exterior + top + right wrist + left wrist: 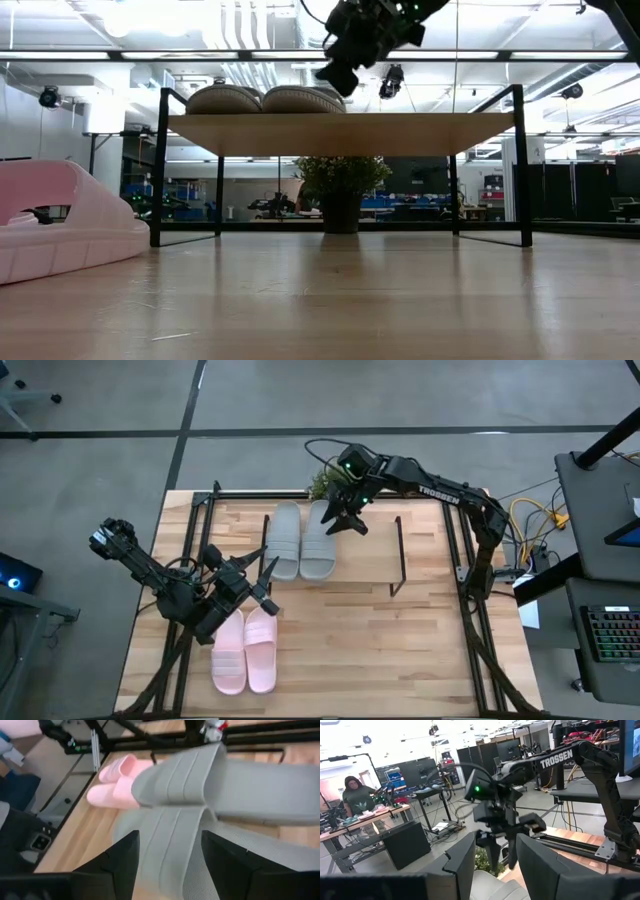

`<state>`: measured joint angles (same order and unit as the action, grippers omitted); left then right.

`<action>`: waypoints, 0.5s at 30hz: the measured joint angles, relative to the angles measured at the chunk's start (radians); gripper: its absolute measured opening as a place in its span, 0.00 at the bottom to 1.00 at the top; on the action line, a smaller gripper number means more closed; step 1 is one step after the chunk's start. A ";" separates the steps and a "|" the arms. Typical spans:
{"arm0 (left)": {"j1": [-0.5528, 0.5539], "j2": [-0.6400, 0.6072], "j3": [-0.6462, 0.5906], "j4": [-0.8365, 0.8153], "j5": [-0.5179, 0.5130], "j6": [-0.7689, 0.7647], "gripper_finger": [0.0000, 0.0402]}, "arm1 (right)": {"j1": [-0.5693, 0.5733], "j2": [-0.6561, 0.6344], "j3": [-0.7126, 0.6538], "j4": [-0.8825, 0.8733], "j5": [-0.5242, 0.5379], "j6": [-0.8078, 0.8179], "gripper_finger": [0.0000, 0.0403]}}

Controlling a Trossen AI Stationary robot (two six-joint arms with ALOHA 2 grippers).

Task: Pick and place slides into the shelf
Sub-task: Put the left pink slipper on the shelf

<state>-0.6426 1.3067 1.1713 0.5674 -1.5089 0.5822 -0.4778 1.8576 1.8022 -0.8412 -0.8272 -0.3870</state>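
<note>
At the lower left of the high view, the pink slides (245,650) lie side by side on the bare table (400,650), touching each other, not yet on the shelf. In the low view one of them fills the left edge, its strap arching up off the wood.

Just above them in the high view hangs the left pincer (266,574), fingers partly open and empty, pointing toward the rack. It sits between the pink pair and the grey-green pair, a sensible waiting spot, since by my reading the pink pair is what remains to be lifted.

Farther back, in the upper middle of the high view, the shelf (370,550) carries the grey-green slides (301,540) on its left half, close together. Packing them to that side leaves the right half of the plank free, presumably for the pink pair. The low view shows their rounded straps on top of the plank at upper left.

The right pincer (342,518) hovers over the far end of the grey-green pair, its fingers apart and gripping nothing; its wrist view shows a grey strap lying between the two dark fingers (117,865), free of them. That looks like a release just made.

A potted plant (341,190) stands beyond the shelf.
</note>
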 joint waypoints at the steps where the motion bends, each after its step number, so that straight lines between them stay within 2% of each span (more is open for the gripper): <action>1: 0.000 0.000 0.000 0.000 0.000 0.000 0.32 | 0.000 0.000 0.017 0.000 0.001 0.018 0.50; 11: 0.000 -0.028 0.000 0.000 0.009 -0.016 0.32 | 0.034 -0.039 0.250 -0.037 0.017 0.169 0.50; 13: 0.001 -0.046 0.000 0.000 0.040 -0.049 0.32 | 0.054 -0.067 0.286 -0.037 0.090 0.213 0.47; 15: 0.001 -0.067 0.000 -0.001 0.109 -0.074 0.32 | 0.087 -0.103 0.313 -0.037 0.229 0.247 0.44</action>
<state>-0.6418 1.2400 1.1709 0.5668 -1.3997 0.5081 -0.3904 1.7543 2.1153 -0.8778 -0.5985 -0.1403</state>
